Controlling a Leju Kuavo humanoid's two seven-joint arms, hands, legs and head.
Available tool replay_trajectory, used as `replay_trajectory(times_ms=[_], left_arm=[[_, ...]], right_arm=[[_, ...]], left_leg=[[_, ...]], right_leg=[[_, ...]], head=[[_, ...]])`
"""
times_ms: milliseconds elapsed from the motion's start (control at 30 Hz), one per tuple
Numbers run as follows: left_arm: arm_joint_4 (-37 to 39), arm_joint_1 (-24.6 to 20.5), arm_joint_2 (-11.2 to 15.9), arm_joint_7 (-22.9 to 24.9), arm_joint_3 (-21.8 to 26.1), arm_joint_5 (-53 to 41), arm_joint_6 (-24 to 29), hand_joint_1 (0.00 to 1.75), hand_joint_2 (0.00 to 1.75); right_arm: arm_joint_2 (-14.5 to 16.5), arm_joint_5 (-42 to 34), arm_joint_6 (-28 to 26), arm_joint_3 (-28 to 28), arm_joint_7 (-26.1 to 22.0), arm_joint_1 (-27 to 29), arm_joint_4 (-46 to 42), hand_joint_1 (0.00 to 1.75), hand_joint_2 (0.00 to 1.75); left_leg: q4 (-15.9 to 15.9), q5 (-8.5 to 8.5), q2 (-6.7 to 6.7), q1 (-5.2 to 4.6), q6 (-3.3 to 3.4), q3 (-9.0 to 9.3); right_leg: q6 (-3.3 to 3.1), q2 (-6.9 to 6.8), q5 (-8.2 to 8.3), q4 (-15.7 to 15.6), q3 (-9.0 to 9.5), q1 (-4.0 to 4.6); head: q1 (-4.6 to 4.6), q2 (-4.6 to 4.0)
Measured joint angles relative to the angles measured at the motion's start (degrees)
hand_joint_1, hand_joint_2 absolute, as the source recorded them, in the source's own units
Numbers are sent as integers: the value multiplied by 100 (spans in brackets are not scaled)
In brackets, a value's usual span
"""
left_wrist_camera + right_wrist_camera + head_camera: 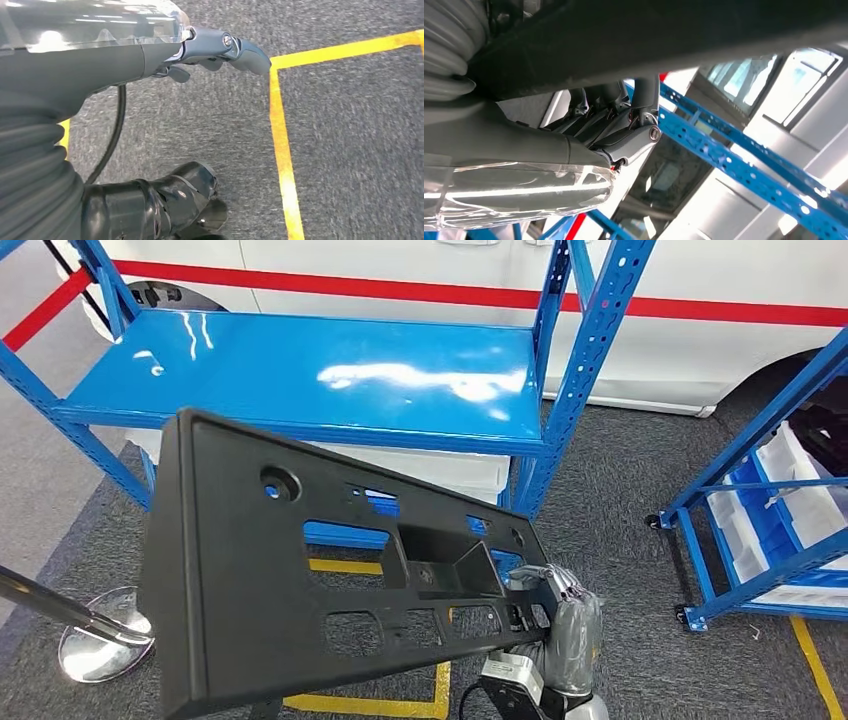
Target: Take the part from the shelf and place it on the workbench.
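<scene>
I have my right hand (560,625) clamped on the black part (300,570), gripping its edge at about four o'clock in the head view. The part hangs tilted in front of the blue shelf (300,370), clear of its top board. My left hand (210,52) hangs over grey carpet (350,140) with yellow floor tape (282,150), fingers loosely curled, holding nothing.
</scene>
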Motion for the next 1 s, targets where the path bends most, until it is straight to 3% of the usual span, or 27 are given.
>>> replay_trajectory(times_ms=[100,167,200,267,300,333,367,400,433,500,567,667,733,800,833,867,900,933,1000], left_arm=[[-1,-1,15,-16,1,-26,-81,0,175],[-2,0,28,-29,6,-27,-124,0,175],[-2,-1,36,-35,11,-23,-135,0,175],[-2,1,53,-43,26,-14,-148,0,175],[-2,5,61,-44,33,-11,-152,0,175],[-2,8,66,-44,38,-10,-157,0,175],[-2,9,69,-44,42,-10,-162,0,175],[-2,5,71,-44,46,-10,-166,0,175],[-2,2,71,-44,51,-10,-169,0,175],[-2,0,71,-44,61,-10,-177,0,175],[-2,4,72,-44,72,-10,-181,0,175],[-2,0,75,-46,80,-11,-182,0,175],[-2,-1,81,-48,82,-11,-184,0,175],[-2,6,90,-49,88,-12,-185,0,175],[-2,10,95,-48,93,-13,-185,0,175],[-2,14,98,-48,97,-13,-184,0,175],[-2,15,100,-48,102,-14,-184,0,175],[-2,14,103,-48,107,-14,-183,0,175],[-1,12,110,-48,119,-14,-182,0,175]], right_arm=[[73,-8,-7,-82,-133,75,-64,175,175],[124,-24,-8,-150,-222,130,-97,175,175],[146,-44,-9,-184,-256,149,-113,175,175],[175,-87,-9,-240,-302,182,-134,175,175],[183,-103,-9,-266,-319,202,-140,175,175],[187,-111,-9,-290,-330,223,-142,175,175],[191,-115,-9,-314,-337,240,-143,175,175],[200,-115,-9,-339,-343,253,-144,175,175],[212,-115,-9,-364,-348,261,-148,175,175],[241,-115,-9,-400,-363,269,-162,175,175],[265,-115,-9,-425,-372,283,-184,175,175],[302,-115,-9,-468,-377,307,-205,175,175],[337,-117,-10,-486,-382,315,-216,175,175],[358,-129,-11,-502,-386,328,-220,175,175],[362,-140,-11,-512,-387,340,-220,175,175],[362,-154,-11,-523,-390,351,-220,175,175],[363,-166,-11,-533,-395,361,-220,175,175],[367,-177,-11,-542,-401,368,-221,175,175],[379,-188,-11,-555,-414,371,-224,175,175]], left_leg=[[-157,23,-19,-16,94,47],[-198,67,7,0,179,47],[-219,86,25,10,218,46],[-223,96,63,4,255,36],[-219,96,82,-2,258,29],[-214,95,100,-7,258,26],[-207,93,115,-11,257,26],[-199,89,128,-13,253,29],[-193,82,140,-15,246,34],[-173,67,163,-40,213,32],[-169,63,207,-59,169,23],[-105,-25,236,-59,90,16],[352,-337,156,-40,42,-176],[1101,-687,103,-27,3,-508],[1345,-746,94,-21,-10,-615],[1382,-692,91,-17,-15,-626],[1189,-537,84,-11,-13,-528],[817,-323,43,-2,-6,-344],[107,-69,-130,7,21,-1]], right_leg=[[96,38,30,5,-45,16],[147,21,-68,126,-96,4],[170,3,-214,340,-187,-3],[206,-31,-613,1075,-516,-15],[218,-35,-754,1434,-678,-21],[222,-40,-791,1634,-765,-25],[217,-47,-713,1614,-744,-27],[199,-64,-537,1351,-604,-26],[167,-108,-328,942,-390,-18],[97,-239,-84,222,-39,33],[57,-286,-71,12,31,79],[-14,-199,-20,-59,41,29],[-64,-154,11,-98,53,-3],[-78,-93,17,-87,34,0],[-78,-53,16,-75,26,2],[-76,-9,15,-60,21,2],[-73,39,12,-46,20,1],[-65,90,7,-31,21,0],[-28,188,0,5,0,11]], head=[[2,1],[3,0],[4,1],[5,-1],[5,-1],[5,-1],[5,-1],[5,0],[5,0],[4,1],[2,1],[2,1],[0,0],[-3,1],[-3,1],[-3,1],[-3,1],[-2,0],[-1,0]])
